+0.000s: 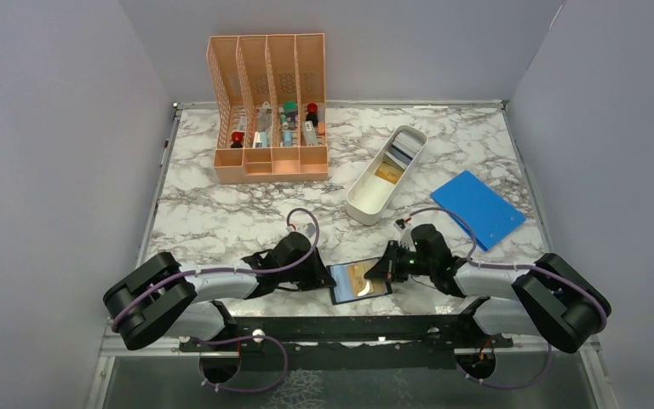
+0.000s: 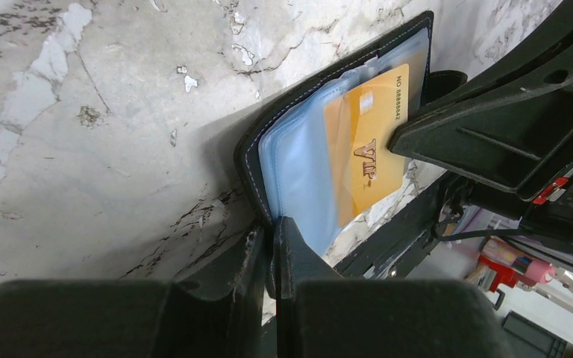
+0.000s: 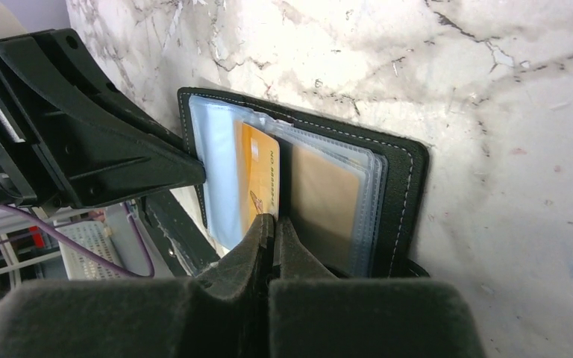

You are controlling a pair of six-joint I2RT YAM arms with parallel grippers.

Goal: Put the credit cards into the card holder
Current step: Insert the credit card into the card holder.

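Note:
The black card holder (image 1: 351, 294) lies open near the table's front edge, its clear inner sleeves showing in the left wrist view (image 2: 298, 156) and the right wrist view (image 3: 399, 186). A gold credit card (image 2: 369, 142) marked VIP sits partly in a sleeve; it also shows in the right wrist view (image 3: 259, 175). My left gripper (image 1: 327, 278) is shut on the holder's left cover edge (image 2: 257, 179). My right gripper (image 1: 378, 271) is shut on the gold card's edge (image 3: 274, 221). More cards (image 1: 400, 155) lie in the white tray.
The long white tray (image 1: 368, 207) stands behind the holder. A large flat blue rectangle (image 1: 478, 209) lies at the right. A peach slotted organizer (image 1: 270, 109) with small items stands at the back left. The table's front edge and a black rail (image 1: 341, 328) are just below the holder.

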